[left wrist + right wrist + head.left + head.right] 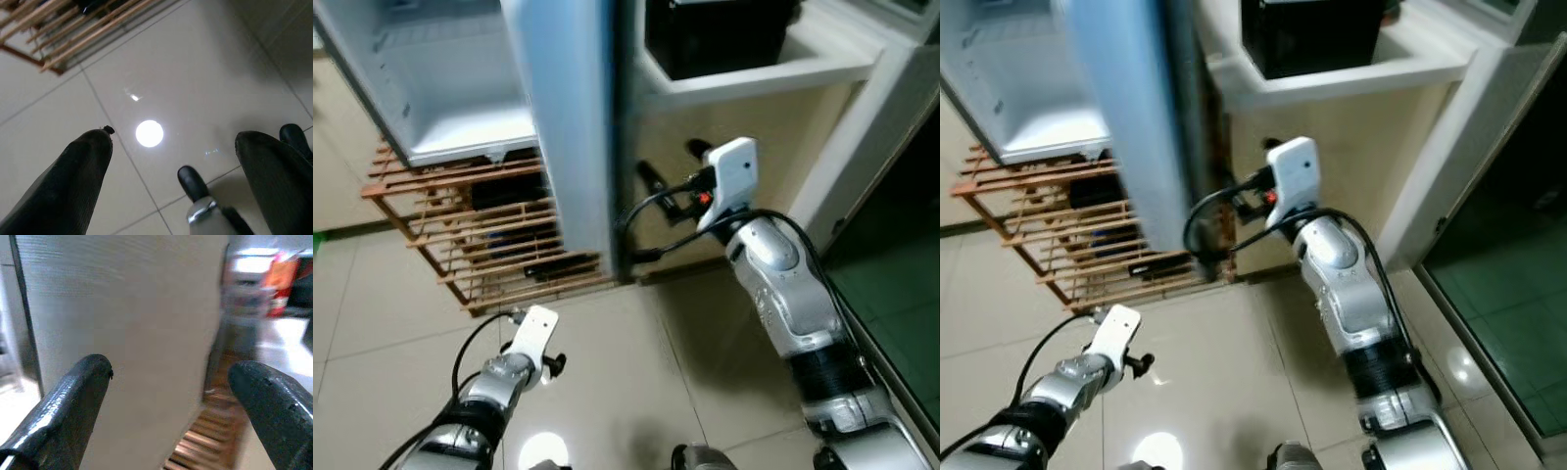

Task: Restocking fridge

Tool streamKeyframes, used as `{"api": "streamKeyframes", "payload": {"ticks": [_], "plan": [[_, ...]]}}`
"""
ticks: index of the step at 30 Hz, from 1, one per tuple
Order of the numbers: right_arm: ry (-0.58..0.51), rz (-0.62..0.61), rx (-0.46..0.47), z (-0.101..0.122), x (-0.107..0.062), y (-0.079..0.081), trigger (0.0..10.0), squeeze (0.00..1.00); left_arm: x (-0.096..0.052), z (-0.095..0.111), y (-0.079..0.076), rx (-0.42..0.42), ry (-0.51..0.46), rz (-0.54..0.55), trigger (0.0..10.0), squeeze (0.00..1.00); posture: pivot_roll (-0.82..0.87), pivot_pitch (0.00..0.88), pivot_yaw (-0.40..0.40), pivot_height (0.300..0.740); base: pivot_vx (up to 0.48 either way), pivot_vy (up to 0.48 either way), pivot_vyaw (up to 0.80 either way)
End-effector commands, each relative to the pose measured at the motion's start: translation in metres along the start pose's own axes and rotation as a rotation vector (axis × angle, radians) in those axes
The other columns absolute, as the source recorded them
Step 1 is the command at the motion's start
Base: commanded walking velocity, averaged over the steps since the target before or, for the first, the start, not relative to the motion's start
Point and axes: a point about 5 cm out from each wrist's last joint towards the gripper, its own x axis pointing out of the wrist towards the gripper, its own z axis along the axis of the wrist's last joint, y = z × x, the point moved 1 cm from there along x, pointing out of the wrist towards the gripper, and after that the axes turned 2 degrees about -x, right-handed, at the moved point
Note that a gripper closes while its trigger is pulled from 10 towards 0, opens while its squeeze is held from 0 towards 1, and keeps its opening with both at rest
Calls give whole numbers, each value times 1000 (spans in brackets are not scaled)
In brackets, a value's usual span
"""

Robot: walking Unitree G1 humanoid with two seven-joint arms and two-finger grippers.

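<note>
The fridge (pixel 450 78) stands open at the upper left, its white inner walls and a shelf showing. Its pale blue-grey door (pixel 563 127) swings out toward me, seen almost edge-on. My right gripper (pixel 168 377) is raised beside the door's edge, open, with the door's flat face right in front of its fingers (pixel 648 174) and nothing between them. My left gripper (pixel 171 142) hangs low at the lower left, open and empty, pointing down at the tiled floor (pixel 195 73).
A wooden slatted rack (pixel 480 235) holding dark items sits on the floor under the fridge. To the right is a white ledge (pixel 764 73) with a black box (pixel 715 39) on it. Green flooring (pixel 901 323) lies beyond a threshold at the right.
</note>
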Motion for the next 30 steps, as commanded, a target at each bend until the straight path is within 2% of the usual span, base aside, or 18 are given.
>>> {"api": "streamKeyframes", "payload": {"ticks": [1, 2, 3, 4, 7, 8, 9, 11, 13, 14, 15, 16, 17, 18, 20, 23, 24, 30], "plan": [[50, -37, 46, -10, -9, -9, 10000, 0, 0, -7, 1, -8, 29, -9, 10000, 0, -145, 48, 41, 740, 0, 0, 0], [76, -63, 40, -15, -14, -14, 10000, 0, 0, -7, 0, -9, 25, -11, 10000, 0, -140, 40, 37, 740, 0, 0, 0], [124, -161, 8, -26, -22, -28, 10000, 0, 1, -4, -2, 1, 7, -13, 10000, 0, -136, 32, 34, 740, 0, 0, 0], [124, -161, 8, -26, -22, -28, 10000, 0, 1, -4, -2, 1, 7, -13, 10000, 0, -136, 32, 34, 740, 0, 0, 0], [194, -500, -90, -42, -45, -69, 10000, 0, -2, 27, -3, -30, -192, -6, 10000, 0, -131, 21, 30, 740, 0, 0, 0], [197, -555, -96, -42, -50, -74, 10000, 0, -4, 36, -2, -40, -243, -1, 10000, 0, -130, 19, 29, 740, 0, 0, 0], [197, -555, -96, -42, -50, -74, 10000, 0, -4, 36, -2, -40, -243, -1, 10000, 0, -130, 19, 29, 740, 0, 0, 0], [211, -687, -149, -46, -69, -86, 10000, 0, -22, 86, 5, -92, -539, 44, 10000, 0, -113, 0, 24, 740, 0, 0, 0], [241, -754, -166, -56, -86, -90, 10000, 0, -45, 125, 6, -170, -739, 33, 10000, 0, -99, 0, 20, 740, 0, 0, 0], [256, -772, -157, -62, -91, -89, 10000, 0, -56, 139, 7, -204, -809, 30, 10000, 0, -95, 0, 19, 740, 0, 0, 0], [256, -772, -157, -62, -91, -89, 10000, 0, -56, 139, 7, -204, -809, 30, 10000, 0, -95, 0, 19, 740, 0, 0, 0], [270, -791, -152, -69, -95, -88, 10000, 0, -69, 154, 8, -253, -890, 24, 10000, 0, -109, 0, 23, 740, 0, 0, 0], [270, -791, -152, -69, -95, -88, 10000, 0, -69, 154, 8, -253, -890, 24, 10000, 0, -109, 0, 23, 740, 0, 0, 0], [261, -796, -143, -71, -94, -85, 10000, 0, -83, 167, 5, -287, -982, 5, 10000, 0, -118, 0, 27, 740, 0, 0, 0], [244, -804, -128, -70, -93, -84, 10000, 0, -92, 177, 0, -279, -1038, -9, 10000, 0, -120, 0, 29, 740, 0, 0, 0], [238, -805, -135, -69, -92, -84, 10000, 0, -96, 186, -4, -238, -1060, 7, 10000, 0, -122, 0, 29, 740, 0, 0, 0], [234, -802, -136, -69, -92, -84, 10000, 0, -98, 190, -3, -250, -1070, -3, 10000, 0, -122, 0, 32, 740, 0, 0, 0], [213, -788, -139, -70, -85, -85, 10000, 0, -102, 203, -1, -206, -1061, 15, 10000, 0, -112, 0, 49, 740, 0, 0, 0]]}}
